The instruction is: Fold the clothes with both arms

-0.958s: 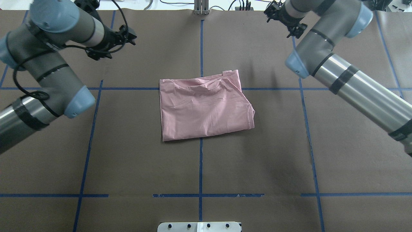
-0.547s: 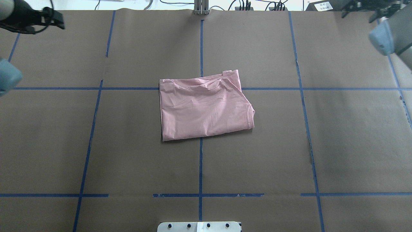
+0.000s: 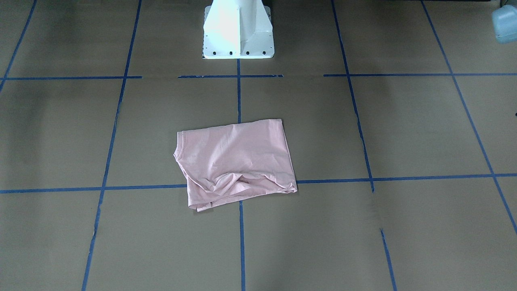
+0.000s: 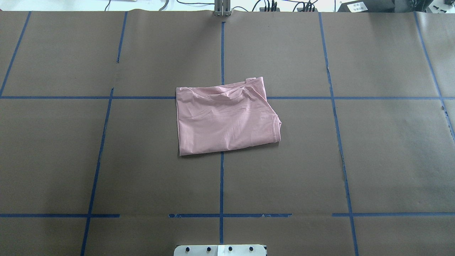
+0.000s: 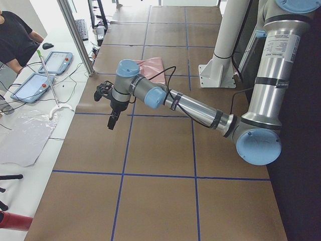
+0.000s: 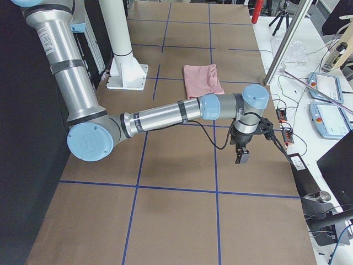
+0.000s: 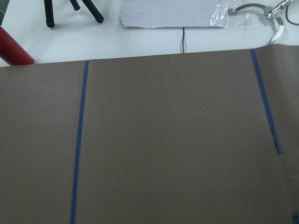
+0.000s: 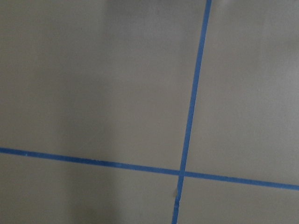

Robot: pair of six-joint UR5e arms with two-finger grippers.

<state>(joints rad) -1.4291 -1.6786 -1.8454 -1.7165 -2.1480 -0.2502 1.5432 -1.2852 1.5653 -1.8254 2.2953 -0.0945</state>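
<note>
The pale pink T-shirt (image 4: pixel 224 117) lies folded into a rough rectangle at the table's middle, plain side up, with a sleeve hem at its right edge. It also shows in the front-facing view (image 3: pixel 234 161) and far off in both side views (image 5: pixel 150 64) (image 6: pixel 202 78). Neither arm shows in the overhead view. My left gripper (image 5: pixel 113 122) hangs over the table's left end, far from the shirt. My right gripper (image 6: pixel 241 156) hangs over the right end. Both are open. The right wrist view shows only brown paper and blue tape.
Brown paper with blue tape lines (image 4: pixel 221 49) covers the table. The white pedestal base (image 3: pixel 238 32) stands at the robot's side. Beyond the far edge are tablets (image 5: pixel 37 85), cables and a person's arm (image 5: pixel 15 35). A tripod's legs (image 7: pixel 74 9) and a plastic sheet (image 7: pixel 173 11) lie past the far edge, toward the left.
Both arms have swung outward and left the overhead view: one second ago they hung over the far corners, half a second ago only at the edges. The shirt has not moved.
</note>
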